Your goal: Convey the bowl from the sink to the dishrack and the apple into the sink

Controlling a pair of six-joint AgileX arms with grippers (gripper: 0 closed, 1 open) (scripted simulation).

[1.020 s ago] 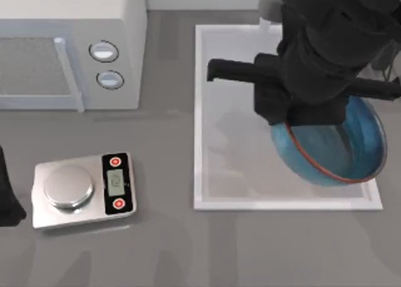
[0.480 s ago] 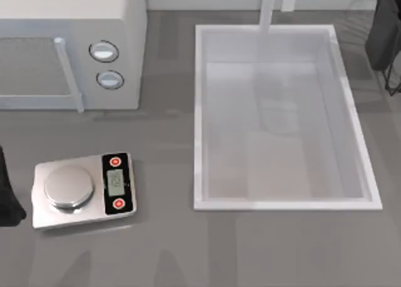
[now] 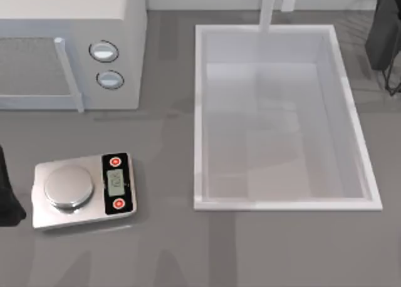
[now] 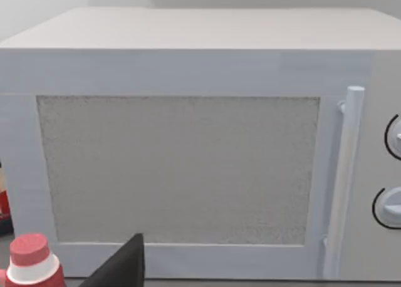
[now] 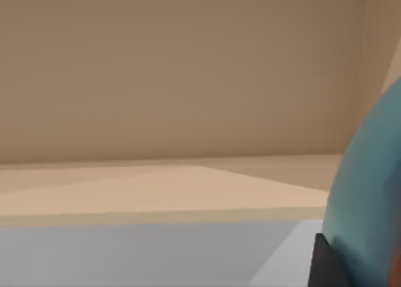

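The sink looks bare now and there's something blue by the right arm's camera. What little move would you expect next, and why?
Probably carrying on sideways toward the dishrack past the table's right edge. The sink holds nothing, the right arm is out of the top view, and the blue bowl shows close in the right wrist view, so it seems in hand. The left arm stays parked at the left edge.

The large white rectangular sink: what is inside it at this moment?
Nothing lies inside the large white rectangular sink; its pale floor is bare and fully visible, with nothing covering it.
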